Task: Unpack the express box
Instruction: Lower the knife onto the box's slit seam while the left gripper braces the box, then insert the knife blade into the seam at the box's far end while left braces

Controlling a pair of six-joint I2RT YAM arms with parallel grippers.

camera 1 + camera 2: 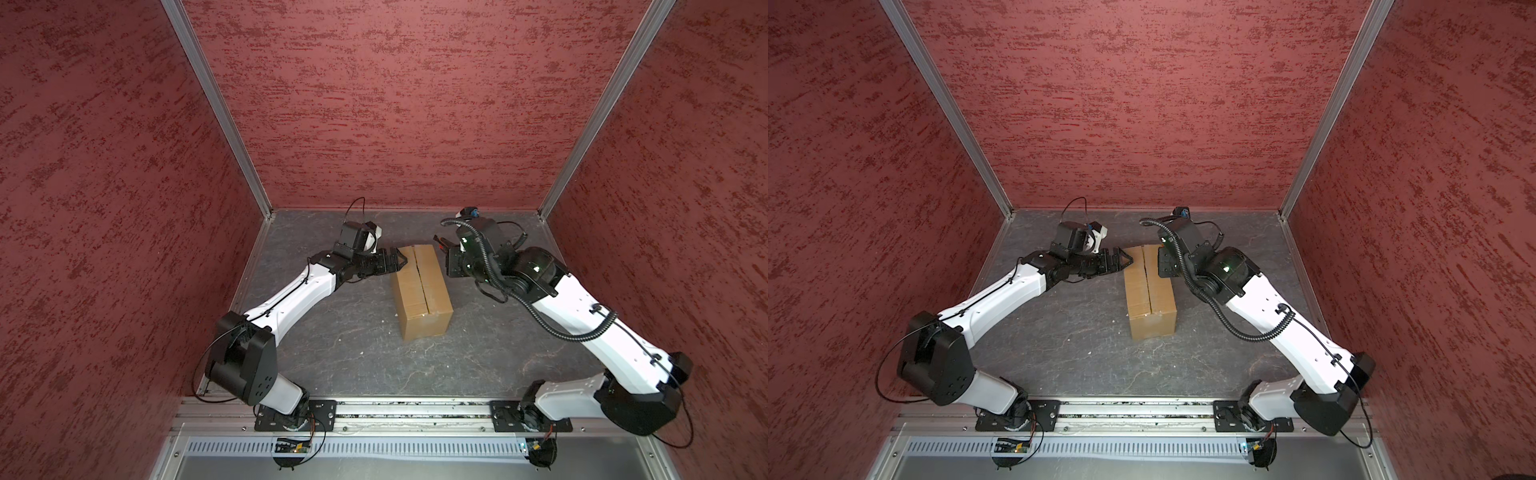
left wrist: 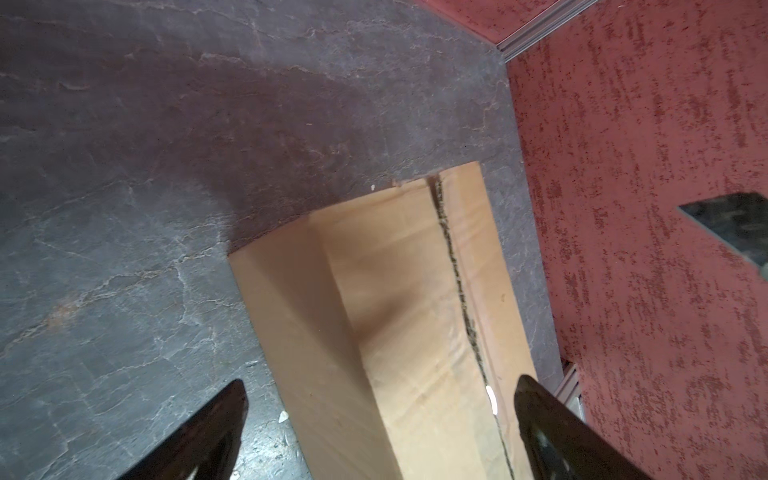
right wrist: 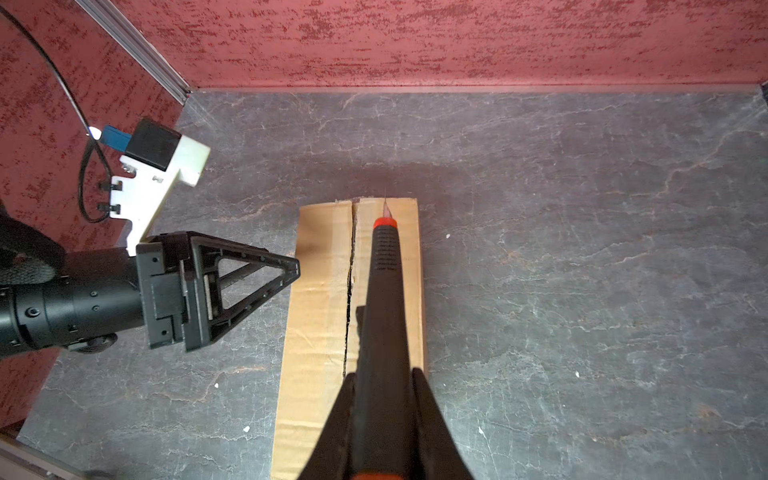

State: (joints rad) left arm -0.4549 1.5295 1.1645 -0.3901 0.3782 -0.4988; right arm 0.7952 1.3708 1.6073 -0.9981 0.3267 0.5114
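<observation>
The express box [image 1: 422, 291] [image 1: 1150, 291] is a plain brown carton lying lengthwise mid-table, flaps down, with a dark ragged centre seam [image 3: 351, 266]. My left gripper [image 1: 400, 261] [image 1: 1126, 261] [image 2: 381, 382] is open at the box's far left corner. One finger [image 2: 224, 415] hangs over the table beside the box, the other [image 2: 540, 415] over the top past the seam. My right gripper [image 3: 382, 374] is shut on a black and red utility knife [image 3: 384, 291]. It lies above the right flap with its blade tip [image 3: 385, 206] at the box's far end.
Red textured walls with aluminium corner posts [image 1: 216, 108] close in the grey slate table [image 1: 332, 340] on three sides. Small white scraps [image 3: 448, 236] lie on the table. Both arm bases sit on a metal rail [image 1: 415, 415] along the front edge.
</observation>
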